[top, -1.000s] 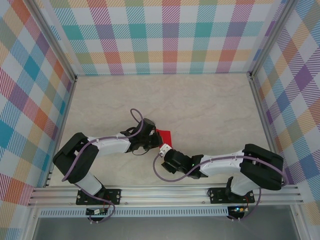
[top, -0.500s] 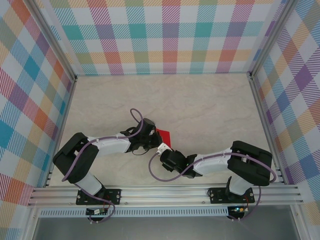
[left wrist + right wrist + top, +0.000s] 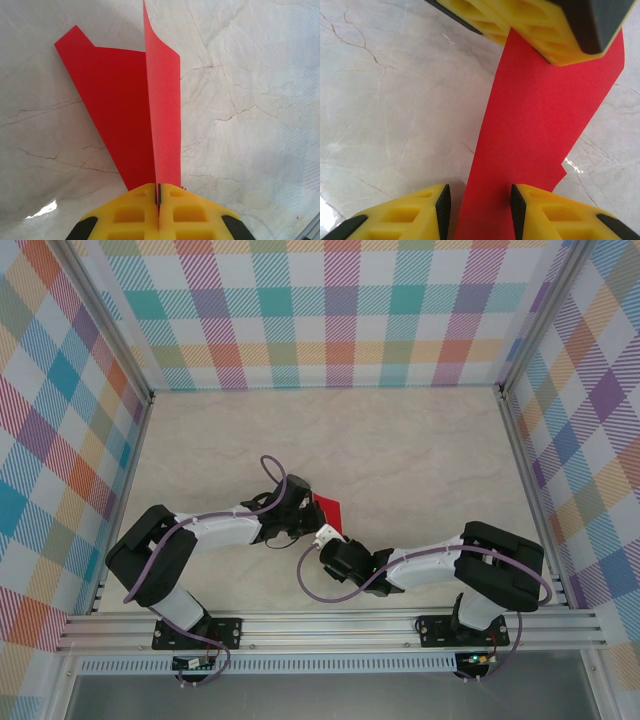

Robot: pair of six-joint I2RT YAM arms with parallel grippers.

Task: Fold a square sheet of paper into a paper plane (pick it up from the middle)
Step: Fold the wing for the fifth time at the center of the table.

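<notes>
**Two grippers share one fold**

Two grippers meet at the red paper [image 3: 125, 110], which sits near the middle of the table [image 3: 250, 100], a little toward 6 o'clock in the top view. The paper is part folded. One flap stands up and the other lies flat.

The left gripper [image 3: 157, 192] comes in from 9 o'clock. Its fingers are pressed together and pinch the paper right at the fold. The right gripper [image 3: 480, 200] comes in from 3 o'clock. Its fingers are spread, with the paper's near end running between them. They do not squeeze it yet.

I think the step in hand is making a crease, with the left gripper holding the paper up. Next, the right gripper needs to close gently on the strip and press along the fold. If it tugs, the thin paper may slip or tear.

Since a second ago, the right arm has swung toward 9 o'clock and its gripper has slid a bit that way. The paper and the left gripper have stayed put.
</notes>
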